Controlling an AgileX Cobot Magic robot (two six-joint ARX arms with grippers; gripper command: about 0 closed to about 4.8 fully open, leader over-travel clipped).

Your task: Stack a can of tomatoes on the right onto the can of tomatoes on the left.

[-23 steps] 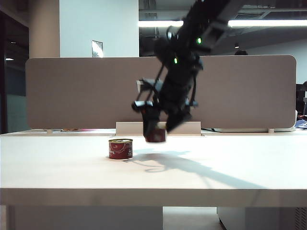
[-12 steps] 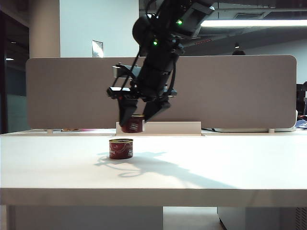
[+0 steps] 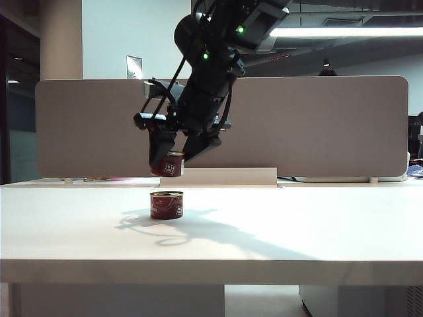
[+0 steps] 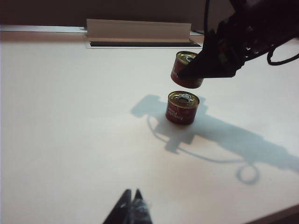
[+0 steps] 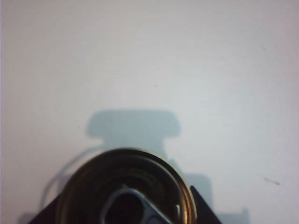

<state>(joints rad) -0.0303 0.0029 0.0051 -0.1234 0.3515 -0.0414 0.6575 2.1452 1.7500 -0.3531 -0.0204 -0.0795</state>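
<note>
Exterior view: two cans, one held (image 3: 168, 164) by right hand (image 3: 173, 153), one tabled (image 3: 166, 205).

Both tomato cans are metal: the lifted can (image 5: 126, 189) shows a shiny gold-toned lid with a steel pull ring, and the standing can (image 3: 166, 205) wears a glossy red label. The bench (image 3: 317, 231) is smooth, pale and matt. The right claw (image 3: 173, 153) looks matt black.
</note>
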